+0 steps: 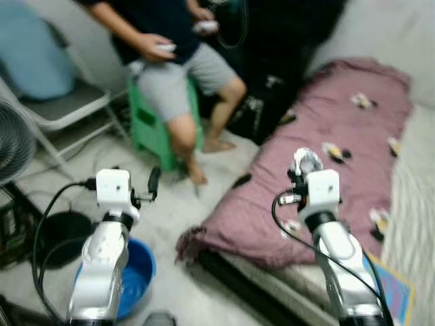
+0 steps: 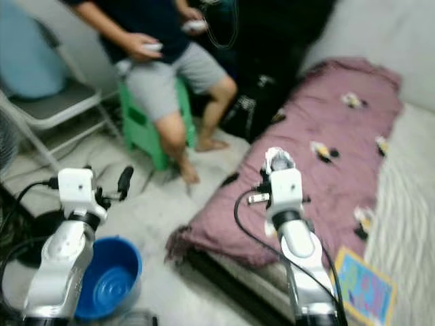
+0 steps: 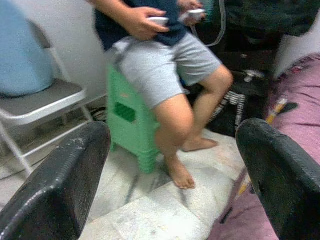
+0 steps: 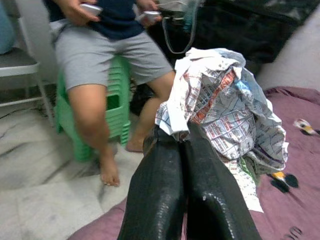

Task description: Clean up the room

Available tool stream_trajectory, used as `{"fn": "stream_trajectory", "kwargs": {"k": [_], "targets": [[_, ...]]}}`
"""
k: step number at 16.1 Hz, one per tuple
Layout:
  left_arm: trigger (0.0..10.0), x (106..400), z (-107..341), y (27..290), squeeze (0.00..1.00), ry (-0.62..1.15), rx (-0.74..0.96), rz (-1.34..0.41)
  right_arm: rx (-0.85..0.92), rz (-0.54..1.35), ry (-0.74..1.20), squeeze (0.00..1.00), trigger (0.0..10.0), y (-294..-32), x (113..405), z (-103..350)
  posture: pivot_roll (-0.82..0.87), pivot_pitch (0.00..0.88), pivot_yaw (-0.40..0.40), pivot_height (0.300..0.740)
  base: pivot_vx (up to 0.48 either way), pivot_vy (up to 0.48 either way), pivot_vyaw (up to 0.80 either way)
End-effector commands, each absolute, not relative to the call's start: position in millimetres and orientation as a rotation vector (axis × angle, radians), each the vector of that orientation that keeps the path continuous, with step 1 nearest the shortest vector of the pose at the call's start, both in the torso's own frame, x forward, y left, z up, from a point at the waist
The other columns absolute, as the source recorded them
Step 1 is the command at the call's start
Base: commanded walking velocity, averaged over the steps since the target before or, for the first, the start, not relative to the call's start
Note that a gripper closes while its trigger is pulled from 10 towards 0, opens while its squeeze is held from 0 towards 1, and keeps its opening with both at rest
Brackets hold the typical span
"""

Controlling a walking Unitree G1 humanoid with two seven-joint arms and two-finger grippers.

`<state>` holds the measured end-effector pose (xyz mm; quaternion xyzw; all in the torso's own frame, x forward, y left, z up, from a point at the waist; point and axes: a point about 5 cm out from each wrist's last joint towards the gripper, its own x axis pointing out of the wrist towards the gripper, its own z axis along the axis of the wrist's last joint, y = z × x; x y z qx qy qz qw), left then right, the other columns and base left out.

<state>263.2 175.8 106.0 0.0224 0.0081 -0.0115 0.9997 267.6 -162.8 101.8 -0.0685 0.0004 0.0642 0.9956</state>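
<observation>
right gripper (image 4: pixel 182 145) holding crumpled newspaper (image 4: pixel 225 100) above the bed (image 1: pixel 353 136).
its fingers are closed on the paper, over the bed's purple blanket edge. left gripper (image 3: pixel 175 165), fingers spread apart and empty, is raised beside the bed, above a blue basin (image 2: pixel 109 282). beside the bed a person (image 1: pixel 177 75) sits on a green stool (image 1: pixel 153 125).

A low bed under a mauve blanket (image 1: pixel 326 170) is lying along the pale wall (image 1: pixel 401 30). Beside the bed, a green plastic stool (image 1: pixel 151 125) is standing on the marbled pale floor (image 1: pixel 136 180) (a person is sitting on it). Beyond the stool, a grey folding chair (image 1: pixel 61 112) is standing against the wall.
</observation>
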Motion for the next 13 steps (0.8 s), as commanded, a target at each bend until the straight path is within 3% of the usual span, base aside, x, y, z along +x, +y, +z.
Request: {"fn": "stream_trajectory", "kwargs": {"k": [1,13], "targets": [[10.0,263.6,108.7,179.0,0.0,0.006,0.067,-0.018,-0.127,0.132,-0.005,0.0,10.0,-160.4,269.7,103.1,-0.01,0.0,-0.093,0.74,0.0,0.0,0.8],[10.0,264.5,110.1,176.8,0.0,-0.004,0.064,-0.005,-0.122,0.152,-0.004,0.0,10.0,-157.8,273.1,102.5,0.0,0.0,-0.104,0.74,0.0,0.0,0.8]]}}
